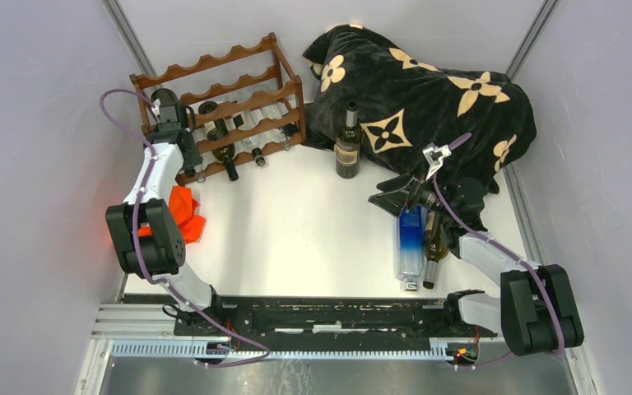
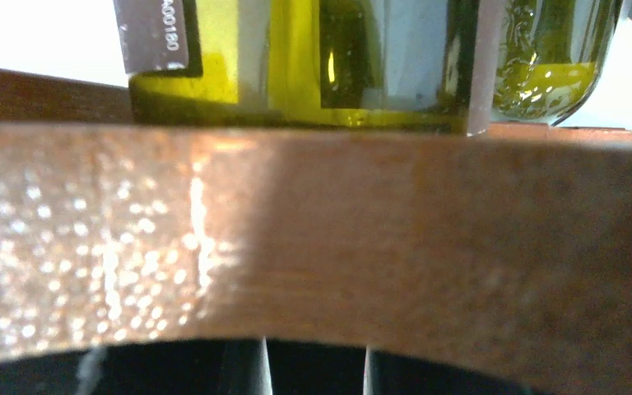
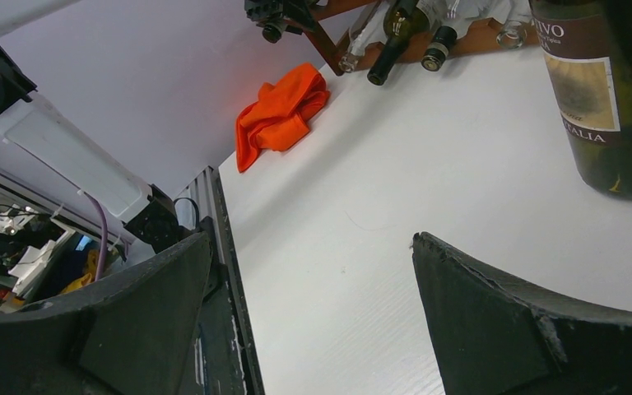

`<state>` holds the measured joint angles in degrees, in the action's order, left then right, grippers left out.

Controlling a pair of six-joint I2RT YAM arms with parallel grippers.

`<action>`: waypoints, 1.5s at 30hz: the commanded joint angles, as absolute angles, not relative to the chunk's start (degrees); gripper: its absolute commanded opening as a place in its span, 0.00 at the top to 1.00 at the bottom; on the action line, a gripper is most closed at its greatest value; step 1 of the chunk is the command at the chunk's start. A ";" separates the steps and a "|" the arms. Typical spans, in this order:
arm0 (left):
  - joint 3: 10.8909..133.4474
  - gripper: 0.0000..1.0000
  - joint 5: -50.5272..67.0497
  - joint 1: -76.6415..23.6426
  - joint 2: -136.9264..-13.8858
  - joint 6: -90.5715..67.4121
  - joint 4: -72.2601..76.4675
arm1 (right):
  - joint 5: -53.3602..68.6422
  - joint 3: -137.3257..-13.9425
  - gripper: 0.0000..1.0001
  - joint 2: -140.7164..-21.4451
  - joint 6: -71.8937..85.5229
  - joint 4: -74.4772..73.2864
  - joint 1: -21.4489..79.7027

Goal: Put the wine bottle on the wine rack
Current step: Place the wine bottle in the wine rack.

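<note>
Wooden wine rack (image 1: 251, 99) touching left pincer (image 1: 167, 104)

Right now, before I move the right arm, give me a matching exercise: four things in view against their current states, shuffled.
Things:
1. orange cloth
2. labelled wine bottle
3. clear blue-tinted bottle
4. right gripper

States:
A. lying on its side
B. open and empty
C. crumpled
D. standing upright

Pairs: 1-C, 2-D, 3-A, 4-B
</note>
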<state>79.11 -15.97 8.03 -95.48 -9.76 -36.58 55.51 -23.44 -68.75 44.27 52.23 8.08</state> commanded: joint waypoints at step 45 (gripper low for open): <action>73.57 0.48 -14.84 8.20 -93.49 -6.69 -13.85 | 57.30 -25.49 0.02 -67.76 45.59 57.66 7.30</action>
<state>73.41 -14.94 8.99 -95.20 -7.42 -21.67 56.55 -23.44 -68.69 45.21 53.12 7.73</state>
